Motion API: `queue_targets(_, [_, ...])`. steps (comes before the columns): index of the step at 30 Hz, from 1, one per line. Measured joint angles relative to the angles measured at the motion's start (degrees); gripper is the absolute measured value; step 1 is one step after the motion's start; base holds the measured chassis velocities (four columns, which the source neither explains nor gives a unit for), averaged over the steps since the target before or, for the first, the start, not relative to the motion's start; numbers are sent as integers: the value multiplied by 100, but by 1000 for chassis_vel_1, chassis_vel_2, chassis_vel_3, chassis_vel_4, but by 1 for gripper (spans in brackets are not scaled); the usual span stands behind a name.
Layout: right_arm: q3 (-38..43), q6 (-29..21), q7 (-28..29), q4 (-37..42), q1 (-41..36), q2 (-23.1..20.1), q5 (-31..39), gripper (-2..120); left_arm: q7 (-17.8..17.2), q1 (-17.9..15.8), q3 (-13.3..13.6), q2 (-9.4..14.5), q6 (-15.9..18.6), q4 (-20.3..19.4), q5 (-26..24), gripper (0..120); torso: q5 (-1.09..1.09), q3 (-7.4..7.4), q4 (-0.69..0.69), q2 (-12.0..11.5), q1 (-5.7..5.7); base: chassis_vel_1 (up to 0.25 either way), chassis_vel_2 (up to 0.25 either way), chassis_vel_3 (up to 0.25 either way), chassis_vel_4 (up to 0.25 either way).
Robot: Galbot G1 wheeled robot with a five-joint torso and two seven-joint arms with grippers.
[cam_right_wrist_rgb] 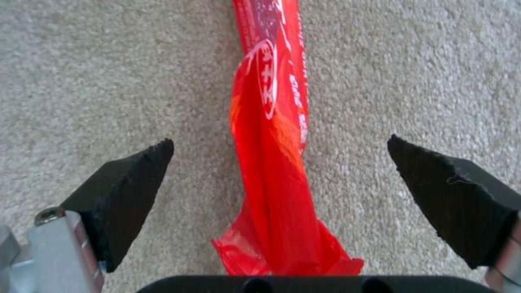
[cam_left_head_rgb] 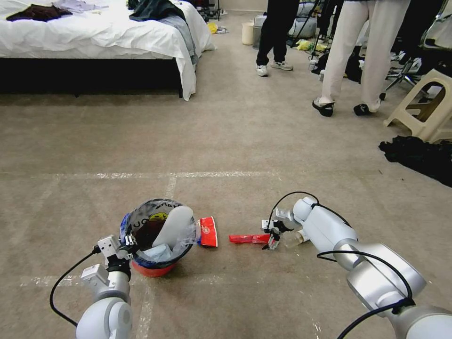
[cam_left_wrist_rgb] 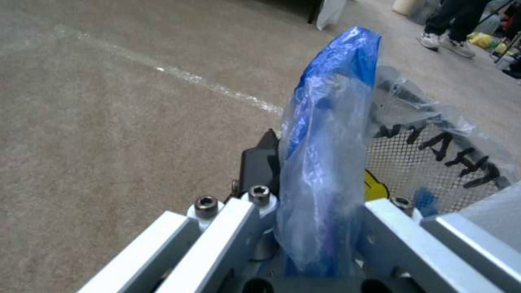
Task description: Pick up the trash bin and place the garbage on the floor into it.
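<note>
A long, thin, crinkled red plastic wrapper (cam_right_wrist_rgb: 271, 134) lies flat on the beige carpet floor (cam_left_head_rgb: 235, 141), its long axis running sideways from the right hand (cam_left_head_rgb: 272, 241) toward the small round red bucket lined with a clear, blue-edged plastic bag (cam_left_head_rgb: 155, 235). The right hand is spread wide, one black wedge-shaped fingertip (cam_right_wrist_rgb: 130, 187) either side of the wrapper, not touching. The left hand (cam_left_wrist_rgb: 320, 228) is clamped on the bucket's near rim and glossy liner.

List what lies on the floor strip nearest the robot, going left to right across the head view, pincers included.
Left pincer shut on the trash bin's rim → trash bin → red-and-white wrapper → long red wrapper → right pincer, open over that wrapper's end.
</note>
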Motion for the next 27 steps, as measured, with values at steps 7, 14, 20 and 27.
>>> queue_targets(7, [5, -65, 259, -59, -37, 64, 2, 93, 1, 14, -19, 11, -3, -1, 5, 4, 0, 0, 0, 0, 0, 0, 0, 0, 0])
queue_targets(14, [8, -133, 399, -64, -95, 115, -26, 68, 1, 15, -18, 16, -6, 10, 0, 4, 0, 0, 0, 0, 0, 0, 0, 0, 0])
queue_targets(20, [8, -173, 400, -85, -107, 145, -75, 47, 2, -3, -5, 27, -7, 43, -3, 4, -2, -1, -1, 0, 0, 0, 0, 0, 0])
queue_targets(27, [13, -180, 400, -147, -107, 201, -112, 22, 8, 0, -5, 60, -7, 55, -25, 4, 2, -1, -2, 1, -1, 0, 0, 0, 0])
